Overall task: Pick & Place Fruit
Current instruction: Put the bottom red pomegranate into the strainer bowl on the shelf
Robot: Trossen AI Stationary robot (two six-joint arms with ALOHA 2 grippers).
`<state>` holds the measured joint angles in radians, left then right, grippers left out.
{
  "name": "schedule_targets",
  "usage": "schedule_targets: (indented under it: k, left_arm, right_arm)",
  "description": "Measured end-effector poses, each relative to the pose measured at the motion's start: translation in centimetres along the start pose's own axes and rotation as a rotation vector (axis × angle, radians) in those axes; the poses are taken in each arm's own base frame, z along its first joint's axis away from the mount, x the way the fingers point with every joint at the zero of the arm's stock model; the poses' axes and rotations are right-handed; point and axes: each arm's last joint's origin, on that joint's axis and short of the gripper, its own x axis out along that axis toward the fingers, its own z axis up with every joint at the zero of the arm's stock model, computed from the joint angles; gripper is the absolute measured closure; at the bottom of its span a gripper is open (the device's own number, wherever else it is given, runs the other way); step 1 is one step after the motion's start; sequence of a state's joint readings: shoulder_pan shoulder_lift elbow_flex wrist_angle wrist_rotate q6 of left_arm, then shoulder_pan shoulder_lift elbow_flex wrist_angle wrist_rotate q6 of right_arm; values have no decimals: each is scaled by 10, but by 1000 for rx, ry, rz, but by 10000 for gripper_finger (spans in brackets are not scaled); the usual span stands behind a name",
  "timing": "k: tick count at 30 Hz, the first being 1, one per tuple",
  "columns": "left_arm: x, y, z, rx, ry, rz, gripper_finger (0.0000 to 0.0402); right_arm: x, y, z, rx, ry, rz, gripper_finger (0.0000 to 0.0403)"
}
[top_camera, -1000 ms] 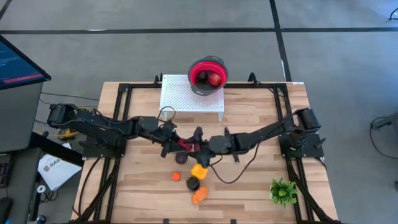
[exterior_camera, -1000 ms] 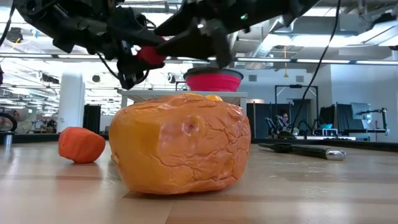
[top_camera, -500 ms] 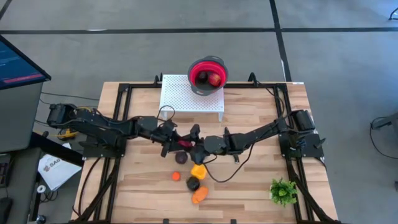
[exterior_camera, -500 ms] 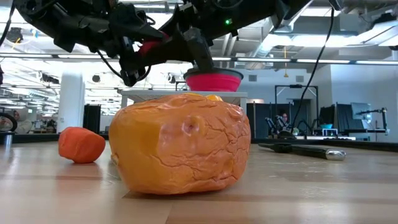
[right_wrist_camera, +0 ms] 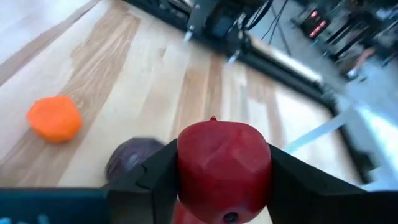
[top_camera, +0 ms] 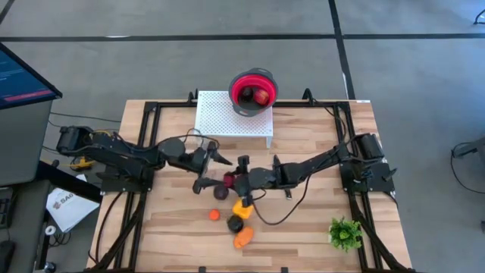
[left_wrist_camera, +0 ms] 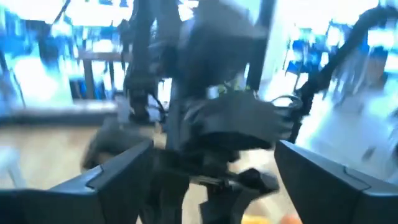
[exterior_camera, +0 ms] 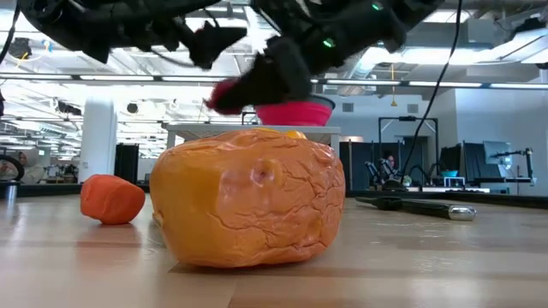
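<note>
High view, 5 table fruits (top_camera: 236, 210), 2 bowled (top_camera: 255, 95)

Robotics lab or open-plan test hall. Wooden table (top_camera: 303, 220) in a black metal frame, standing on a bare grey concrete floor (top_camera: 151, 61) marked with dark lines. A monitor (top_camera: 23, 76) glows at the table's left. Low view: big room behind, exposed ceiling with strip lights (exterior_camera: 479, 84), a white pillar (exterior_camera: 98, 141), more screens (exterior_camera: 501, 154) on stands, a seated person (exterior_camera: 391, 167) far back.
</note>
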<state>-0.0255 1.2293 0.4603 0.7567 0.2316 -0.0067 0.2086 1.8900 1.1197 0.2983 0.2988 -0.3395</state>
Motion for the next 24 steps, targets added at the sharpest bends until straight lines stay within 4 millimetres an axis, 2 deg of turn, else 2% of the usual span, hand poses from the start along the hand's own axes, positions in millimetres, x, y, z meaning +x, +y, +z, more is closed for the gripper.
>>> schedule_targets:
  k: [5,9,11,14,17,24]
  left_arm:
    - [6,-31,-3,435,-8,-90,68]
    - [10,-59,-7,794,32,31,78]
    - [12,-66,-10,926,70,119,83]
    - [18,-66,-11,1008,51,194,88]
    - [33,-60,-12,1014,50,227,89]
    - [75,-48,-2,1006,51,292,85]
  right_arm:
    - [-23,-17,-20,191,-168,93,232]
    - [-44,-36,-43,382,-420,189,244]
    - [-53,-45,-51,469,-547,241,237]
    - [-62,-53,-59,551,-673,334,214]
    - [-66,-57,-58,567,-752,424,199]
    - [-69,-51,-46,510,-798,566,219]
